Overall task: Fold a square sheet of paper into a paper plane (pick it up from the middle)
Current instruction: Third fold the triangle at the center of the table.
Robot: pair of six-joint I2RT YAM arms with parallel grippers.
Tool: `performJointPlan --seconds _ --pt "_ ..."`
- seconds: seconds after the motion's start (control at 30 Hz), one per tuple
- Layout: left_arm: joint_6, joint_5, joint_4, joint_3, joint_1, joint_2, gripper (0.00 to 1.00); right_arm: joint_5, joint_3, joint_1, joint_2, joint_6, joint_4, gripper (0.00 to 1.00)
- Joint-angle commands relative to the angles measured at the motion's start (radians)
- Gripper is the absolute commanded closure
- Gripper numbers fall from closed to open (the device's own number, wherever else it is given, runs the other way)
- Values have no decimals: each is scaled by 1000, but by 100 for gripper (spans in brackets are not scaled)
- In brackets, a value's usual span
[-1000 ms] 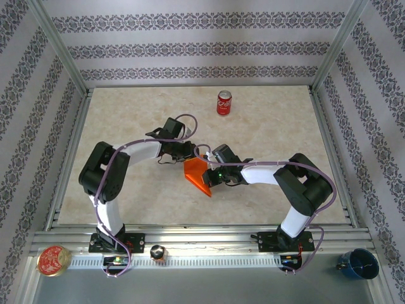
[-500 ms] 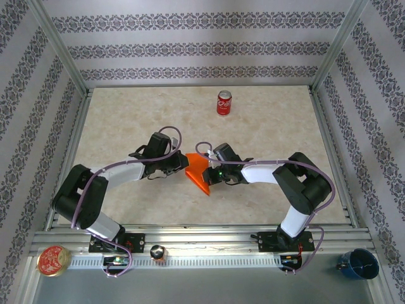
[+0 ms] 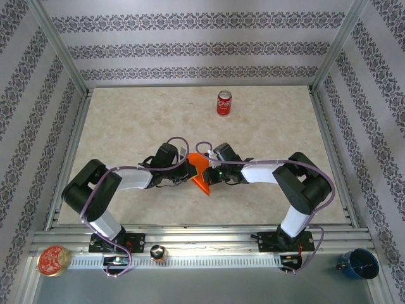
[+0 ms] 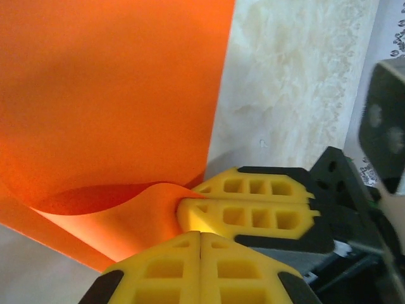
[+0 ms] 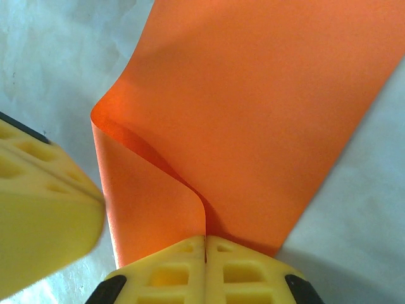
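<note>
Top view: vs 1 s back, L arm has dropped from a high-elbow pose and now lies low and stretched. The left gripper (image 3: 184,175) has moved from approx 10 o'clock of the orange sheet (image 3: 199,178) to right at its 9 o'clock edge. The sheet shows narrower than before and sits mid-table (image 3: 126,126), with the red can (image 3: 224,102) well apart at 12 o'clock. R arm pose is unchanged: elbow bent at 3 o'clock, forearm reaching in, right gripper (image 3: 211,173) at the sheet's 3 o'clock side. The two grippers are nearly nose to nose. L wrist view: left gripper (image 4: 200,244) has its yellow pads pressed together at 6 o'clock. The sheet (image 4: 114,95) curls in a loop just above, its lower flap touching the pads; can't tell if any paper sits btwn them. The right gripper (image 4: 190,208) lies just beyond, tips meeting the curl. R wrist view: right gripper (image 5: 204,244) is clamped on the sheet (image 5: 253,107), whose folded-over flap runs into the pad seam. A left gripper pad (image 5: 38,221) is at 8 o'clock, just beside the flap edge.
</note>
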Motion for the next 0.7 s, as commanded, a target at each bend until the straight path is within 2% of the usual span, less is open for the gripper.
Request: performJointPlan --seconds 0.0,0.67 --pt "-66 9 120 -22 -19 22 100 9 -13 -13 16 13 -18 100" --pt "-8 -52 44 -45 -27 68 100 11 -13 -12 17 10 -28 100"
